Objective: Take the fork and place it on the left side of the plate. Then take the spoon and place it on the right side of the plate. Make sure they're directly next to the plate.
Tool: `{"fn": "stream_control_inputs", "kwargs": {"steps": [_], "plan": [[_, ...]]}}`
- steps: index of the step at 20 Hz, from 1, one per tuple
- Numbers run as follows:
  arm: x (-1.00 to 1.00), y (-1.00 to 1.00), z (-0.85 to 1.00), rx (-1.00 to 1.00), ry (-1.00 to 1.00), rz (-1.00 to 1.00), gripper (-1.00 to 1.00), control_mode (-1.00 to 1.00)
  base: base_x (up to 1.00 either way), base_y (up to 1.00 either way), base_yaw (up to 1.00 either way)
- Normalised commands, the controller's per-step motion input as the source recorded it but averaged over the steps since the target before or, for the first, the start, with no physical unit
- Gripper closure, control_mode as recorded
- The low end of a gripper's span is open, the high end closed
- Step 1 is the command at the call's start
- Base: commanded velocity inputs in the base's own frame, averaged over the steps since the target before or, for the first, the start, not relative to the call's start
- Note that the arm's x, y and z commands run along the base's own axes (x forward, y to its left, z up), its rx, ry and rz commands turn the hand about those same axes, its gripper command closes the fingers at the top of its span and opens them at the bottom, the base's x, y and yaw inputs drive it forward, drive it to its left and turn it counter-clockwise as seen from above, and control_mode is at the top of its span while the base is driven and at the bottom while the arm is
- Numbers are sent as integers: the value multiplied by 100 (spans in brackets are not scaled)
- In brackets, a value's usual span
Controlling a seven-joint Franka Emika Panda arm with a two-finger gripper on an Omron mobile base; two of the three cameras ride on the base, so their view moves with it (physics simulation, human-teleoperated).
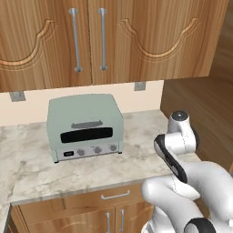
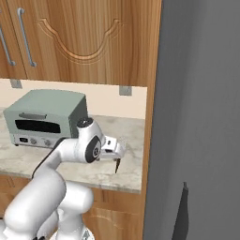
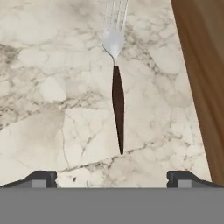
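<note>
A fork (image 3: 116,83) with a silver head and a dark brown handle lies flat on the marble counter (image 3: 48,87), tines pointing away from the hand. My gripper (image 3: 111,177) hangs above the handle's pointed end. Its two fingertips (image 3: 41,178) stand wide apart, open, with nothing between them. In the right base view the gripper (image 2: 115,150) is over the counter's right end, with the fork's dark handle (image 2: 116,166) just below it. The plate and the spoon are out of view.
A pale green toaster oven (image 1: 85,127) stands at the back of the counter, left of the arm. A wooden side panel (image 3: 203,87) closes the counter just right of the fork. A tall grey cabinet (image 2: 201,117) rises beyond it. Wall cabinets hang overhead.
</note>
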Motion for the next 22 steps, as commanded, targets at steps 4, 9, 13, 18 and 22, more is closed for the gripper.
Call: {"fn": "stream_control_inputs", "kwargs": {"steps": [4, 9, 13, 18, 22], "plan": [[53, -20, -39, 0, 7, 3, -100, -100, 0, 0, 0], [49, -24, -31, 0, 4, 2, -100, -100, 0, 0, 0], [50, -13, -27, 0, 3, 2, -100, -100, 0, 0, 0], [36, -1, -33, 0, 5, 2, -100, -100, 0, 0, 0], [33, 0, -33, 0, 4, 3, -100, -100, 0, 0, 0]]}}
